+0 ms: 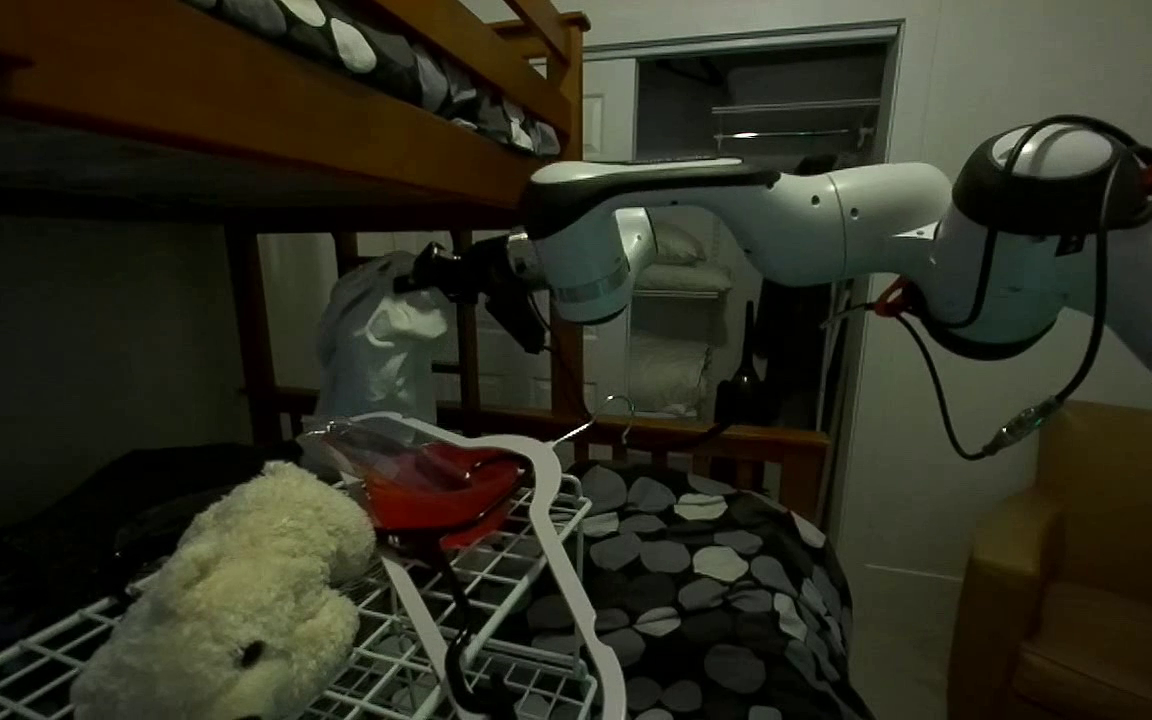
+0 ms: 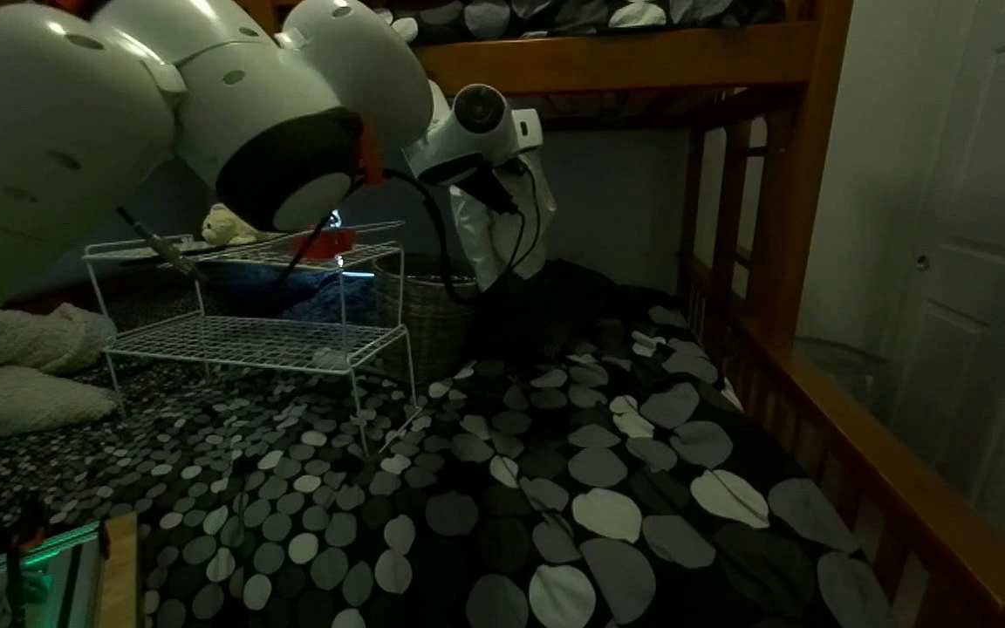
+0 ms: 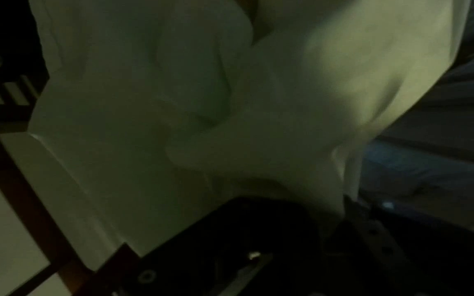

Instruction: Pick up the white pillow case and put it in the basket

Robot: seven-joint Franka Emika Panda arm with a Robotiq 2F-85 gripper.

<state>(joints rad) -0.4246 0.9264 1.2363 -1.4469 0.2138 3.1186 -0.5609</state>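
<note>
Carry stage, likely: gripper, left of centre, clamps white pillow case; next: align over basket (mid-frame, dim), lower, release.

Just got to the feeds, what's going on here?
The white robot arm holds the white cloth pillow case in its jaws, and the cloth hangs down in loose folds. In an exterior view its lower end shows outside the round woven basket, so it is not in yet. How far it hangs from the basket is hard to judge.
</note>
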